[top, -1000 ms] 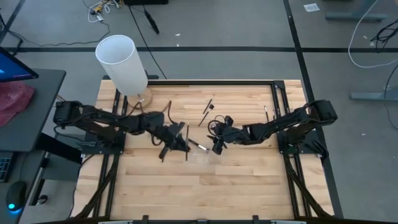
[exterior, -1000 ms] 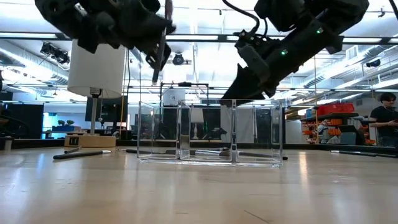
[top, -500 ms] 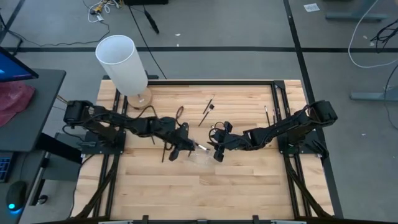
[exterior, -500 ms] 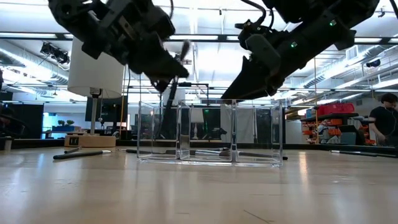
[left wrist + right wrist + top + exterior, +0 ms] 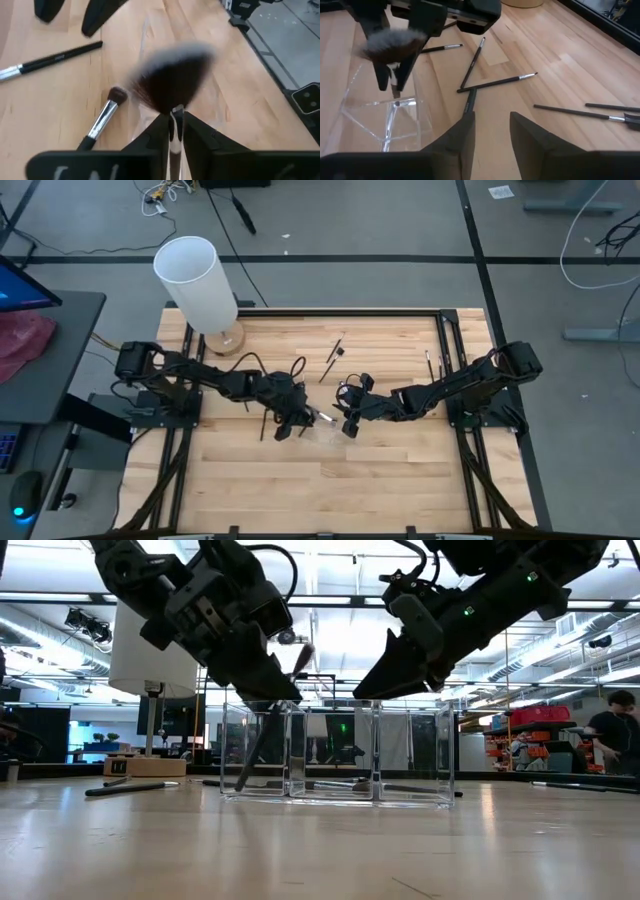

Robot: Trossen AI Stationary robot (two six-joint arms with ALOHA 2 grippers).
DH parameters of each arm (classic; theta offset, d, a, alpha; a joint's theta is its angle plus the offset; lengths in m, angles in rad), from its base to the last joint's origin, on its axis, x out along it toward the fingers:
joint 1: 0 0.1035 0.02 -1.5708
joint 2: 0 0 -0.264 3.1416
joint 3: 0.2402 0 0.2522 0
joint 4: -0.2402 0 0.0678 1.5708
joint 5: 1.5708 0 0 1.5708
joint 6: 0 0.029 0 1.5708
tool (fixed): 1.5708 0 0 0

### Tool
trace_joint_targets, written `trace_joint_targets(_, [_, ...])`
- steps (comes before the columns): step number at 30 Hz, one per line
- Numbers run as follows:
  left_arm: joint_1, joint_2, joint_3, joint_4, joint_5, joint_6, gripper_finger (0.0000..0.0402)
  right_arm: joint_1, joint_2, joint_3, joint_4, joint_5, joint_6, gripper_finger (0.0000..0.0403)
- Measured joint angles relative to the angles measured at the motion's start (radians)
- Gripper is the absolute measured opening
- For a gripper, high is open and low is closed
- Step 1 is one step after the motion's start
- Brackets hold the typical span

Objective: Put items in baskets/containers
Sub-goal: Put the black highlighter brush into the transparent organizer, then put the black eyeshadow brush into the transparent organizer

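The left hand (image 5: 268, 690), at frame centre, is pinching a fan brush (image 5: 262, 730), lowering its handle into the clear holder's (image 5: 340, 752) left compartment. Releasing it seems next. The right hand (image 5: 490, 127) is hovering nearby, spread.

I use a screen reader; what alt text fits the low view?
The left hand lowers a fan brush, handle first, into the left compartment of a clear holder on a wooden table. The right hand hovers open above the holder's middle. A white cylinder stands behind left.
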Motion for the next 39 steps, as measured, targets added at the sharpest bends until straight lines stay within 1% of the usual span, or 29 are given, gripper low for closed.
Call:
trace_joint_targets(2, [0.000,0.001,0.000,-0.001,-0.002,0.000,0.0069,0.000,0.000,0.000,0.000,0.000,-0.001,0.0122])
trace_joint_targets(8, [0.001,0.001,0.000,-0.001,-0.055,0.001,0.0098,0.000,0.000,0.000,-0.001,0.000,-0.002,0.0121])
trace_joint_targets(11, [0.006,-0.008,-0.001,-0.004,-0.055,0.000,0.0111,0.000,0.000,0.000,-0.010,0.000,-0.002,0.0121])
trace_joint_targets(15, [0.026,-0.055,-0.002,-0.011,0.026,-0.001,0.0121,0.000,-0.003,0.000,-0.010,0.000,-0.002,0.0121])
trace_joint_targets(19, [0.059,-0.138,-0.002,-0.059,0.113,-0.005,0.0123,0.000,-0.023,0.000,-0.028,0.000,-0.001,0.0121])
trace_joint_targets(22, [0.090,-0.220,-0.002,-0.136,0.125,-0.001,0.0121,0.000,-0.067,0.000,-0.085,0.000,0.009,0.0121])
trace_joint_targets(25, [0.128,-0.303,-0.001,-0.246,0.092,0.043,0.0117,-0.001,-0.138,0.000,-0.150,0.000,0.028,0.0122])
trace_joint_targets(28, [0.166,-0.358,-0.001,-0.364,-0.020,0.106,0.0113,-0.001,-0.209,0.000,-0.221,0.002,0.054,0.0122])
trace_joint_targets(30, [0.193,-0.363,-0.003,-0.411,-0.101,0.130,0.0110,-0.001,-0.242,0.001,-0.273,0.005,0.087,0.0122])
trace_joint_targets(32, [0.219,-0.356,-0.020,-0.406,-0.137,0.138,0.0106,-0.001,-0.254,0.001,-0.341,0.002,0.136,0.0122])
trace_joint_targets(35, [0.243,-0.315,-0.068,-0.327,-0.138,0.140,0.0096,0.000,-0.248,-0.003,-0.437,-0.032,0.225,0.0122])
trace_joint_targets(39, [0.248,-0.249,-0.122,-0.212,-0.137,0.140,0.0080,0.011,-0.220,-0.083,-0.415,-0.049,0.333,0.0122])
